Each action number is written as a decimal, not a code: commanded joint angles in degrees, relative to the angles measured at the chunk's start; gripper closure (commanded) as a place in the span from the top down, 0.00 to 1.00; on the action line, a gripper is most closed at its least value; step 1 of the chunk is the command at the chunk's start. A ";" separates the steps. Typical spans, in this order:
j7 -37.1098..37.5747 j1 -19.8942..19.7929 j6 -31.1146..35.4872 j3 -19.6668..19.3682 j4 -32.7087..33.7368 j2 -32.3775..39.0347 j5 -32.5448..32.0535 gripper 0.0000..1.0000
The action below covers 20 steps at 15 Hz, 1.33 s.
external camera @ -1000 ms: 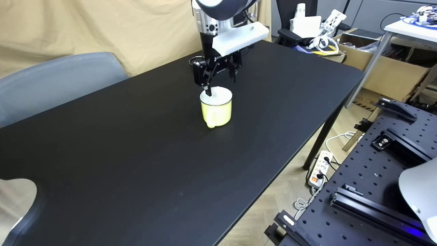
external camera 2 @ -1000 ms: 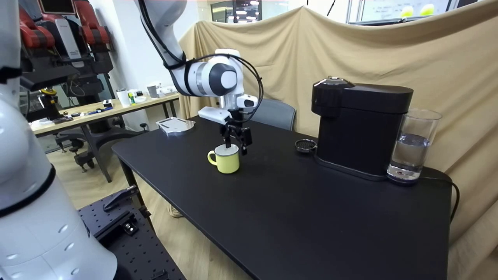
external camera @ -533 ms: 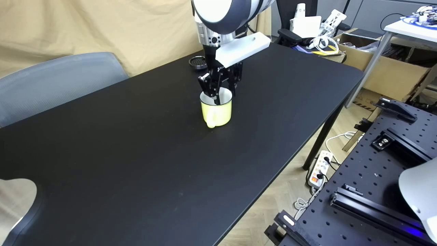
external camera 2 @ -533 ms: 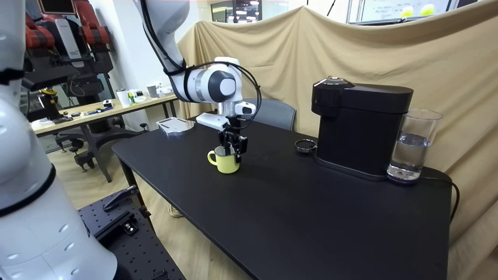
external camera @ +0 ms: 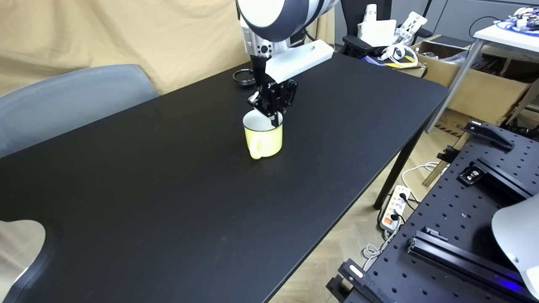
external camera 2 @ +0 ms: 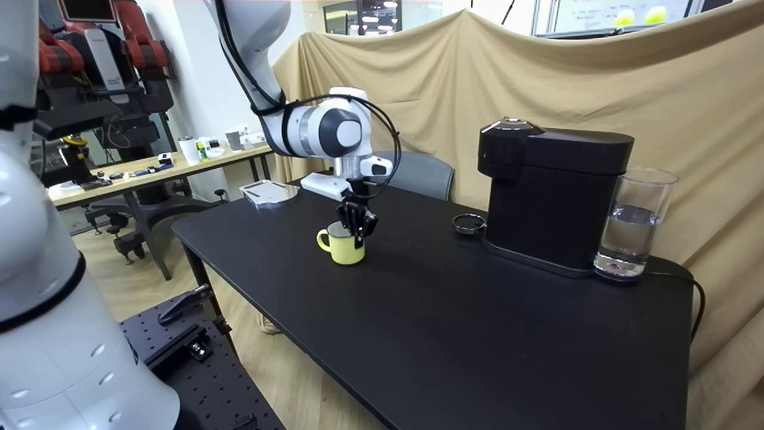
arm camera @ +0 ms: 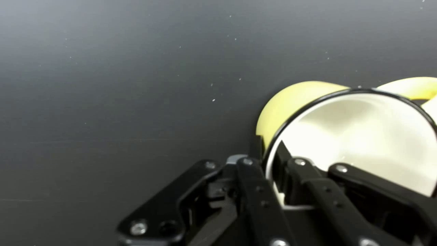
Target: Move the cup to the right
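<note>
Cup (external camera: pixel 267 139), yellow with a white inside and a dark rim, stood upright on the black table (external camera 2: pixel 477 334). The gripper (arm camera: pixel 269 150) clenched the cup's wall between its fingers, one inside and one outside, roughly opposite the handle (external camera: pixel 254 147). In an exterior view, a coffee machine (external camera 2: pixel 549 203) stood well apart from the cup, with a tall clear container of water (external camera 2: pixel 634 230) beside the machine.

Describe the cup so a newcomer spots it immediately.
On the black table, in an exterior view, look left of the tall black machine. There the gripper pinches the rim of the cup. Unlike that machine or the dark round piece between, it is yellow with a looped handle.
</note>
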 commanded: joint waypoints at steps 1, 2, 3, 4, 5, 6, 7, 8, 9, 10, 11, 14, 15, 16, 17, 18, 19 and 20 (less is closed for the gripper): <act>-0.81 0.25 0.24 -0.08 -1.35 -1.64 1.65 0.03; -1.03 0.17 0.06 0.05 -1.40 -1.96 1.98 0.03; -1.17 0.12 -0.11 0.09 -1.41 -2.43 2.26 0.03; -1.15 0.18 -0.12 -0.02 -1.49 -2.85 2.41 0.03; -0.59 0.49 -0.13 -0.62 -1.41 -3.45 1.63 0.03; -0.10 0.62 0.12 -1.08 -1.22 -3.78 1.06 0.03; 0.20 0.53 -0.17 -1.53 -0.57 -4.01 0.72 0.03; 0.46 0.46 -0.49 -2.01 0.09 -4.12 0.37 0.03; 0.65 0.24 -0.87 -2.49 1.18 -3.98 0.29 0.03; 0.70 0.03 -1.11 -2.91 2.15 -3.71 0.34 0.03; 0.65 -0.27 -1.78 -3.29 3.73 -2.89 0.67 0.03; 0.93 -0.91 -4.37 -4.36 8.47 0.07 1.46 0.03; 1.13 -1.09 -5.99 -4.65 10.18 1.27 1.64 0.03; 1.17 -1.36 -7.54 -4.73 11.80 2.42 2.08 0.03; 1.44 -1.51 -9.23 -4.85 13.41 3.60 2.36 0.03; 1.70 -1.60 -10.54 -4.97 14.80 4.61 2.55 0.03; 2.29 -1.45 -11.58 -5.30 16.12 5.66 2.46 0.03; 2.79 -1.28 -12.23 -5.61 17.24 6.60 2.38 0.03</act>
